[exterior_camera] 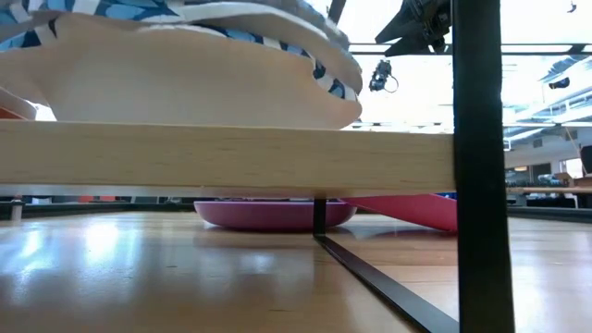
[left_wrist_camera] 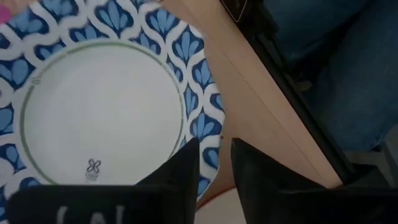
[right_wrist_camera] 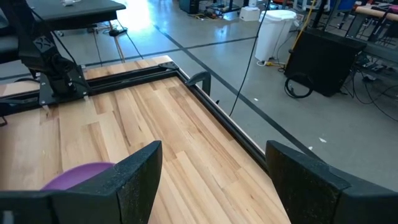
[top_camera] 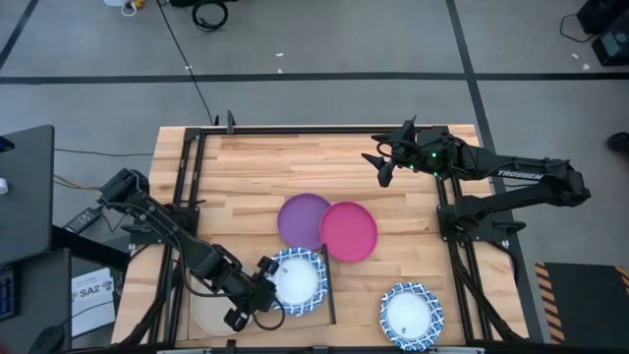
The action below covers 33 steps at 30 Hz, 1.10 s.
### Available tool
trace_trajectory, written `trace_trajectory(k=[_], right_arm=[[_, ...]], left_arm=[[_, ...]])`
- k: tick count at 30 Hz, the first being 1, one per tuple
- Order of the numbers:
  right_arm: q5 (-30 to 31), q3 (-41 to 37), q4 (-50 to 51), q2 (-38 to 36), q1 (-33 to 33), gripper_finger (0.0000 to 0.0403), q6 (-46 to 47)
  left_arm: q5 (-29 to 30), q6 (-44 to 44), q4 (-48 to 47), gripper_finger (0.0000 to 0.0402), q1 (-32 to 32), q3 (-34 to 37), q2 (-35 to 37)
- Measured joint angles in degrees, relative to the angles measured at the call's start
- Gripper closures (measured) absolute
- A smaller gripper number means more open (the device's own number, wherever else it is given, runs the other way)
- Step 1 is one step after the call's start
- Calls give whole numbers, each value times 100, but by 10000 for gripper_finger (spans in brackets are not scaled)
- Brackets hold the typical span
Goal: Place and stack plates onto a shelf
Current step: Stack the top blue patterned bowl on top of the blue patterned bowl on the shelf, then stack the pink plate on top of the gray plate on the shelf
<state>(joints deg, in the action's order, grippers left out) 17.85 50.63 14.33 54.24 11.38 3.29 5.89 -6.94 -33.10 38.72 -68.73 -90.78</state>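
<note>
The left gripper [top_camera: 257, 293] is seen low at the near left of the bench [top_camera: 246, 167], its jaws part open at the rim of a blue-patterned plate [top_camera: 298, 278], one finger above the rim and one below. In the left wrist view the fingers [left_wrist_camera: 180, 174] straddle the plate's patterned rim [left_wrist_camera: 205, 118], with only a narrow gap between them. That plate rests on the shelf [exterior_camera: 222, 157], whose pale front edge is seen in the low view with the plate [exterior_camera: 185, 55] above it. A beige plate [top_camera: 208, 315] lies just beside the jaws on their outer side, partly hidden by the arm.

Beyond the patterned plate, toward the middle of the bench, a purple plate [top_camera: 300, 218] and a magenta plate [top_camera: 350, 232] lie touching, the magenta one overlapping the purple. A second blue-patterned plate [top_camera: 411, 315] lies well apart at the near right.

The right gripper [top_camera: 383, 165] is held above the far right of the bench, jaws spread wide and empty. Past its fingers [right_wrist_camera: 137, 171] bare wood and the edge of the purple plate [right_wrist_camera: 78, 174] are seen.
</note>
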Motion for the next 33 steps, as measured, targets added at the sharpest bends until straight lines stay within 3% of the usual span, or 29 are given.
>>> trace_trajectory(k=[12,16,26,33], right_arm=[[-16,0,0,0,1,112,0],[-288,0,0,0,0,112,2],[-737,0,-2,0,1,112,17],[-1398,0,0,0,0,112,18]], left_arm=[[-15,-33,-19,285,1,0,14],[-15,-35,-31,285,-33,1,96],[18,-35,-599,285,-273,0,824],[47,-35,-1111,285,-833,-1,1472]])
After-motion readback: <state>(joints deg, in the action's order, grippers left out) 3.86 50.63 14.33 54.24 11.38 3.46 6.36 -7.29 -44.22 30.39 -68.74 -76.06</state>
